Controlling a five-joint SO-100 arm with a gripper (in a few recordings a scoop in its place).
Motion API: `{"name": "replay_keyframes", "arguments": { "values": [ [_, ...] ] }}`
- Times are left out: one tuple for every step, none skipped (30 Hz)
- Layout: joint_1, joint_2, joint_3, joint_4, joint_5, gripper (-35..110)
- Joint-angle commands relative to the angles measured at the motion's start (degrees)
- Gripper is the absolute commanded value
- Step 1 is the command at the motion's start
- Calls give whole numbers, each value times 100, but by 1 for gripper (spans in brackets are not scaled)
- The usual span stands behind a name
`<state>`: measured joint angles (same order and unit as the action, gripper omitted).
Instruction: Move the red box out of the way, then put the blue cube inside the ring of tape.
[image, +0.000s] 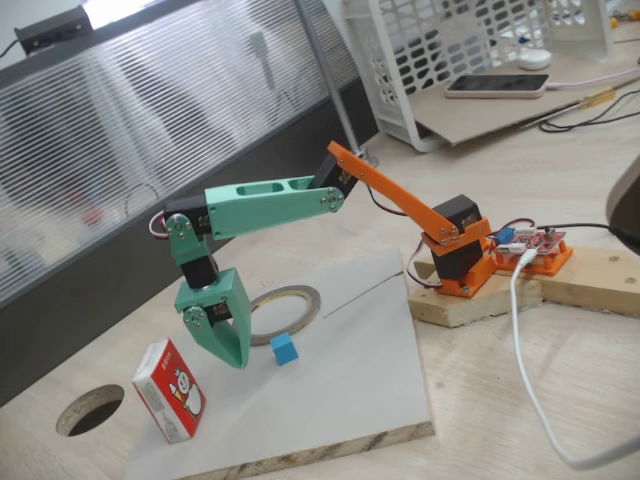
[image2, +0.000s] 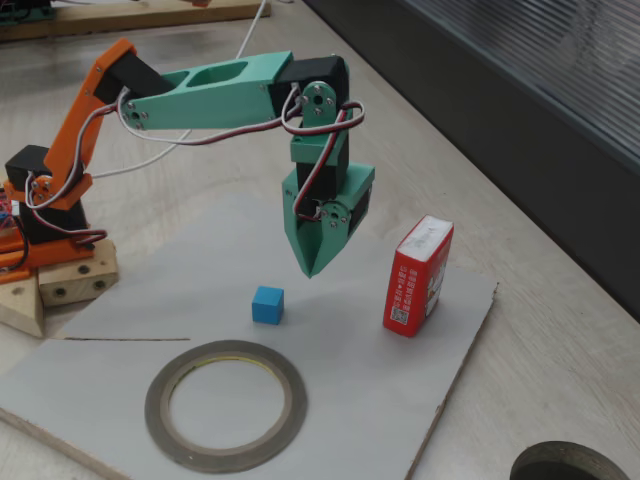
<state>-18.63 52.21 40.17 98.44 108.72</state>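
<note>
Tape ring (image2: 225, 404) flat on grey board (image2: 400, 400); red box (image2: 418, 277) upright, long axis vertical; blue cube (image2: 267, 304) between; gripper (image2: 312, 268) closed, empty.

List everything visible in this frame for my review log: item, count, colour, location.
red box: one, red with white snowman face, standing upright on the white board's edge.
blue cube: one, bright blue, on the board between box and tape.
ring of tape: one, greyish-tan, flat on the board, centre hollow.
white board: one, on the wooden table.
round hole: one, dark, cut in the tabletop.
white basket: one, far end.
phone: one, pale, by the basket.
white cable: one, beside the base.
arm: one, orange and green.
gripper: green, shut, hanging near the cube, holding nothing.
</note>
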Motion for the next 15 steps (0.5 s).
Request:
{"name": "replay_keyframes", "arguments": {
  "values": [
    [-123, -44, -334, -9, 105, 0],
    [-123, -88, -404, -9, 105, 0],
    [-123, -123, -475, -9, 105, 0],
    [-123, -149, -545, -9, 105, 0],
    [-123, -185, -615, -9, 105, 0],
    [-123, -220, -677, -9, 105, 0],
    [-123, -264, -738, -18, 105, 0],
    [-123, -325, -791, -18, 105, 0],
    [-114, -396, -853, -18, 105, 0],
    [-105, -483, -896, -35, 105, 0],
    [-97, -571, -949, -79, 105, 0],
    [-88, -659, -1011, -167, 105, 0],
    [-79, -721, -1063, -272, 105, 0],
    [-79, -765, -1107, -396, 105, 0],
    [-70, -765, -1125, -510, 105, 0]
  ]
}}
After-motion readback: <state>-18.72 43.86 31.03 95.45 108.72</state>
